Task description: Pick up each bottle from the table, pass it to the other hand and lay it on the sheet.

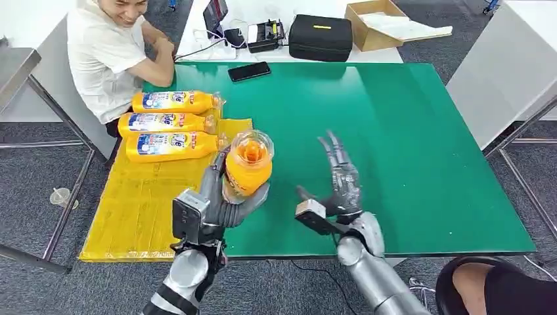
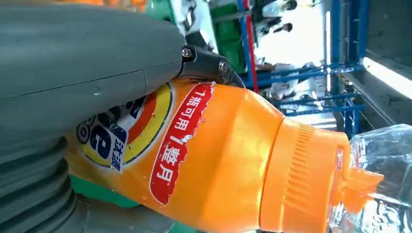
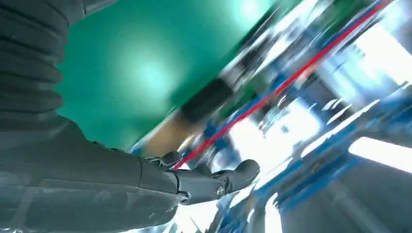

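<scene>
In the head view I see my left hand [image 1: 226,197] in the lower middle of the frame, a little to the left, and it grips an orange bottle [image 1: 247,167] around its body. The bottle is lifted above the table, with its clear cap pointing up toward the camera, so I look nearly straight into the top of it. In the left wrist view the same bottle [image 2: 228,165] lies across the picture, with its ribbed orange collar and the clear cap at the right side, and a long grey finger lies across its label. My right hand [image 1: 338,180] is just to the right of the centre, apart from the bottle, with the fingers spread and stretched away from me; it holds nothing. In the right wrist view the picture is blurred, but the fingers [image 3: 214,182] look extended and free over the green table [image 3: 131,73]. At the left of the head view the yellow sheet [image 1: 141,210] covers the left edge of the green table [image 1: 394,151], and three bottles [image 1: 169,125] lie on their sides on its upper part, one below another, close together, caps to the right. A person in a white shirt [image 1: 108,49] sits at the upper left corner, leaning with an arm on the table.
</scene>
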You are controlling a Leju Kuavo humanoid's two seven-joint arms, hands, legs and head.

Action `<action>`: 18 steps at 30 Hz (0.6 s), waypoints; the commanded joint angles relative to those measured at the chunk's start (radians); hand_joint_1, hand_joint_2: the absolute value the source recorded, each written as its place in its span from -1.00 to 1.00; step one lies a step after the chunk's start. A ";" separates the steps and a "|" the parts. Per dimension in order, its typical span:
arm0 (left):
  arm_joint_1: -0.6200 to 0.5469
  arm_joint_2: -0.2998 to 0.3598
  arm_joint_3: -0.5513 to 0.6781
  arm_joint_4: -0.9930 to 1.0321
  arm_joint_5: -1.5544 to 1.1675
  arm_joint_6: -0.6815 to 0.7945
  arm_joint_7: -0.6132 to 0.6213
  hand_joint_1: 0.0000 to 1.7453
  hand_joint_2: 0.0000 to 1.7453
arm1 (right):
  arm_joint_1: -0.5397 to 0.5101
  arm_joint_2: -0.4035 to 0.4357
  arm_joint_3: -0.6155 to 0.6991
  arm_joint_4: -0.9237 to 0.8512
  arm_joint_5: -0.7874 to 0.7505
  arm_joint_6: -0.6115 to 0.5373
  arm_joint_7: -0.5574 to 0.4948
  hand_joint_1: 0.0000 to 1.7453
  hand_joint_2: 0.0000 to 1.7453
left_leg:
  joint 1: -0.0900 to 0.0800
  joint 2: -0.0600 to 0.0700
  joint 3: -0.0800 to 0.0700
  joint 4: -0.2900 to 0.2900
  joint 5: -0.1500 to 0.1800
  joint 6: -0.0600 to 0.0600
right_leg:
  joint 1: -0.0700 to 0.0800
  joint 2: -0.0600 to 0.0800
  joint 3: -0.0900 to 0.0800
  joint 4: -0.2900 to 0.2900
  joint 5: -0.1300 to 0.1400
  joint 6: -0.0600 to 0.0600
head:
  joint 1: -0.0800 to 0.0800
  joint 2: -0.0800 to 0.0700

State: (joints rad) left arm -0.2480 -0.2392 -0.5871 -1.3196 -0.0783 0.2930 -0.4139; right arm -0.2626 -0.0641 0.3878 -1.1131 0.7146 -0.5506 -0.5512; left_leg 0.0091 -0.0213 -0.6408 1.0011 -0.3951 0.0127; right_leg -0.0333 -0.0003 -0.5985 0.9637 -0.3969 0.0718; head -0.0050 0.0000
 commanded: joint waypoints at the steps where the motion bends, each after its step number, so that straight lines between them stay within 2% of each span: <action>1: 0.032 0.124 0.013 -0.062 -0.289 0.063 0.065 1.00 1.00 | 0.075 0.088 -0.710 -0.057 0.211 -0.148 -0.127 -1.00 1.00 | -0.001 -0.001 0.003 -0.001 0.000 0.000 | 0.000 -0.002 0.003 0.000 -0.001 -0.003 | -0.001 0.000; 2: 0.041 0.138 0.029 -0.064 -0.372 0.074 0.093 1.00 1.00 | 0.105 0.084 -0.748 -0.103 0.120 -0.148 -0.147 -1.00 1.00 | 0.000 0.000 0.006 -0.001 -0.002 -0.001 | 0.001 -0.002 0.006 0.000 -0.002 -0.004 | -0.001 0.000; 4: 0.046 0.149 0.052 -0.062 -0.466 0.092 0.125 1.00 1.00 | 0.142 0.089 -0.791 -0.168 0.098 -0.148 -0.147 -1.00 1.00 | -0.001 -0.002 0.004 -0.001 -0.001 -0.001 | 0.000 -0.003 0.004 0.000 -0.002 -0.003 | 0.000 0.000; 6: 0.027 0.175 0.067 -0.037 -0.711 0.109 0.219 1.00 1.00 | 0.177 0.072 -0.749 -0.183 -0.031 -0.144 -0.147 -1.00 1.00 | -0.001 -0.003 0.004 -0.001 -0.001 -0.001 | 0.001 -0.004 0.004 0.000 -0.002 -0.003 | -0.001 0.000; 9: -0.035 0.192 0.083 0.076 -0.884 -0.017 0.339 1.00 1.00 | 0.176 0.092 -0.708 -0.195 -0.095 -0.088 -0.146 -1.00 1.00 | 0.001 0.000 0.008 0.000 -0.004 -0.001 | 0.003 -0.002 0.009 0.000 -0.005 -0.005 | -0.001 0.000; 11: -0.116 0.207 0.066 0.231 -0.985 -0.081 0.386 1.00 1.00 | 0.150 0.106 -0.682 -0.178 -0.120 -0.074 -0.147 -1.00 1.00 | 0.001 0.003 0.004 -0.001 -0.002 -0.001 | 0.001 0.001 0.004 -0.001 -0.001 -0.004 | 0.000 0.000; 12: -0.142 0.203 0.068 0.287 -0.993 -0.092 0.385 0.96 1.00 | 0.137 0.112 -0.670 -0.170 -0.134 -0.064 -0.147 -1.00 1.00 | 0.001 0.002 0.003 -0.001 -0.003 -0.001 | 0.002 0.001 0.003 -0.001 -0.001 -0.003 | 0.000 0.000; 15: -0.250 0.175 0.047 0.511 -1.051 -0.128 0.387 1.00 1.00 | 0.094 0.105 -0.600 -0.131 -0.176 -0.030 -0.147 -1.00 1.00 | 0.002 0.005 0.007 -0.001 -0.003 -0.002 | 0.003 0.002 0.005 0.000 0.000 -0.007 | -0.001 0.000; 16: -0.277 0.168 0.043 0.562 -1.061 -0.139 0.389 1.00 1.00 | 0.084 0.110 -0.586 -0.121 -0.183 -0.024 -0.147 -1.00 1.00 | 0.001 0.002 0.003 -0.001 -0.001 -0.001 | 0.001 0.001 0.001 0.000 0.000 -0.003 | -0.001 0.000; 18: -0.315 0.140 0.087 0.654 -1.022 -0.132 0.385 1.00 1.00 | 0.075 0.116 -0.547 -0.100 -0.200 -0.009 -0.147 -1.00 1.00 | 0.002 0.003 0.005 0.000 0.000 -0.002 | 0.003 0.001 0.003 0.000 0.000 -0.005 | -0.001 0.000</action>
State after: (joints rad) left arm -0.3306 -0.0870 -0.5158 -1.1405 -1.0917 0.1954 -0.0378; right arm -0.1125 0.0080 -0.2457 -1.2768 0.5658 -0.5917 -0.6958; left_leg 0.0100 -0.0208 -0.6400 1.0007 -0.3934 0.0115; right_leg -0.0325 -0.0003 -0.5987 0.9637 -0.3966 0.0713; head -0.0057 0.0000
